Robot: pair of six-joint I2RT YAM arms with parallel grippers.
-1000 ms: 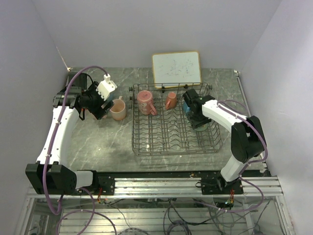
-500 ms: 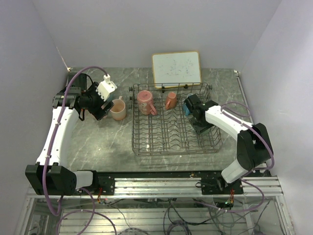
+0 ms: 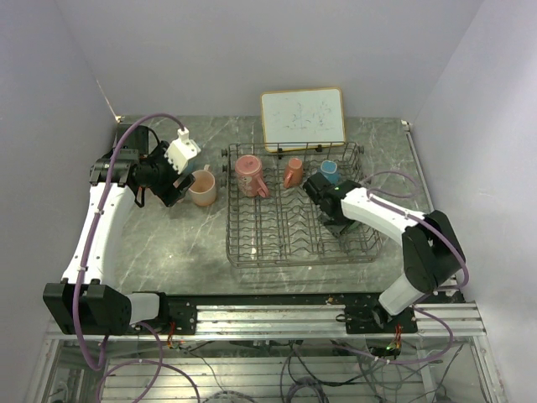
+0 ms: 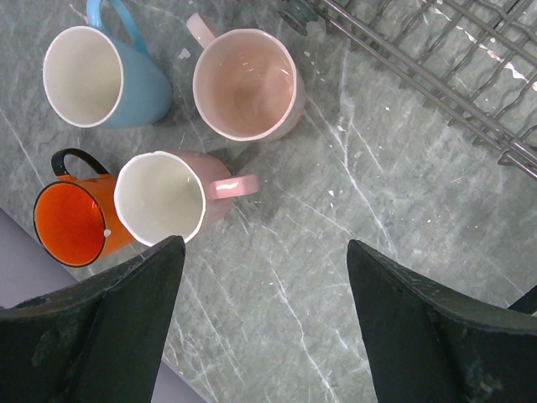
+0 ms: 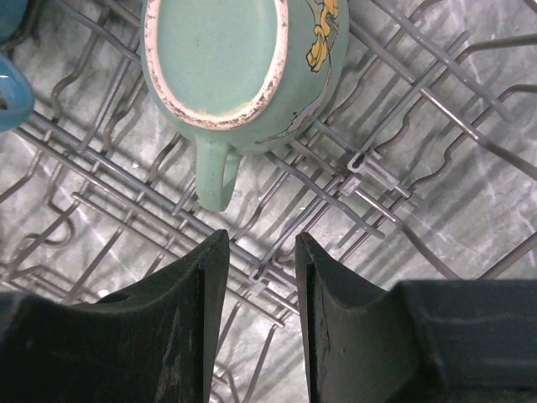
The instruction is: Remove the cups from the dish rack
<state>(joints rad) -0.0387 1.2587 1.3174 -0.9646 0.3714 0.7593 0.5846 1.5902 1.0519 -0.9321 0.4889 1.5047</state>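
Grey marbled tabletop between pale lilac walls. Centre frame, wire dish rack. Over its right half, right tool narrowly parted, pinching nothing, just above a base-up teal mug on the tines. Left of the rack, left tool spread wide and empty over four upright mugs on the tabletop: orange mug, pale pink mug, sky-blue mug, peach mug. Along the rack's far row, rose mug, orange-red mug, blue mug. Behind, whiteboard.

Pink mug, seemingly orange-red mug and light blue mug are seen at the dish rack far end.
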